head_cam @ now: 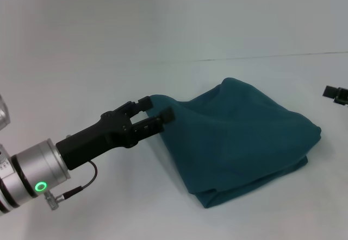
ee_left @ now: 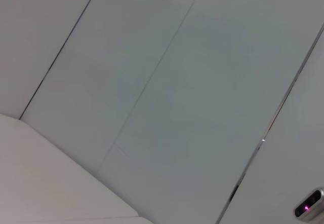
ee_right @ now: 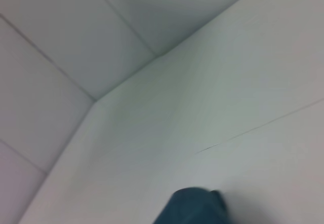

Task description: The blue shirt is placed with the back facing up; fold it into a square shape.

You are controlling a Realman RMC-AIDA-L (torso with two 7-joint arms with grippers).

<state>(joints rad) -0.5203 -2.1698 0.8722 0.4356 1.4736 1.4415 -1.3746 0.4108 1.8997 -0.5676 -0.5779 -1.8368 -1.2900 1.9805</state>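
Head view: left gripper (head_cam: 152, 113) open over a corner of the blue shirt (head_cam: 242, 137), mid-fold.

Nearest us, lower left of frame, the left arm reaches up and rightward, wrist low, fingers open over the shirt edge at centre. We judge the corner is not held. The shirt lies bunched centre-right on the white table (head_cam: 109, 44). At the right edge, mid-height, only a sliver of the right gripper (head_cam: 336, 94) shows; we cannot tell its state.
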